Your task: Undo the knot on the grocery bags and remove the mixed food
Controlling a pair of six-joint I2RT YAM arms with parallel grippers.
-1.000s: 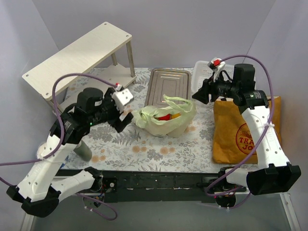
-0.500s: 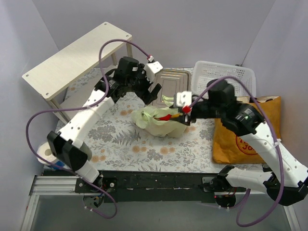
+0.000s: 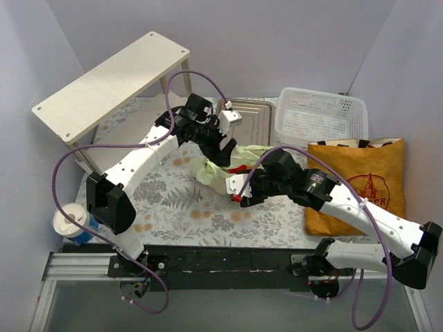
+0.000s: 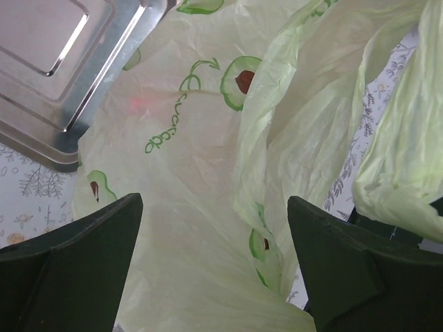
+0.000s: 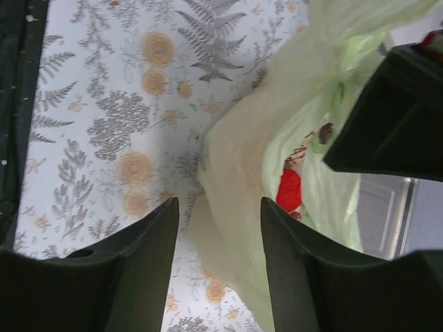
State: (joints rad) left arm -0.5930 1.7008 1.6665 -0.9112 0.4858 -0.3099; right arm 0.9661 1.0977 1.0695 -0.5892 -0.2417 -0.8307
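— The arms?
— Left arm (image 3: 138,162) and right arm (image 3: 374,221): white shells, black joints, bolted to a black base rail (image 3: 228,259).
— Cables?
— A thin purple cable (image 3: 197,72) loops off each, above that rail.
— Fingers (image 4: 76,270)?
— Black plastic wedges.

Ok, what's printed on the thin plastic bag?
Pale green plastic bag with green avocado halves and lettering; clearest in the left wrist view.

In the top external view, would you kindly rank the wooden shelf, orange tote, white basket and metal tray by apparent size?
Largest first:
wooden shelf
orange tote
white basket
metal tray, though the left arm hides part of it
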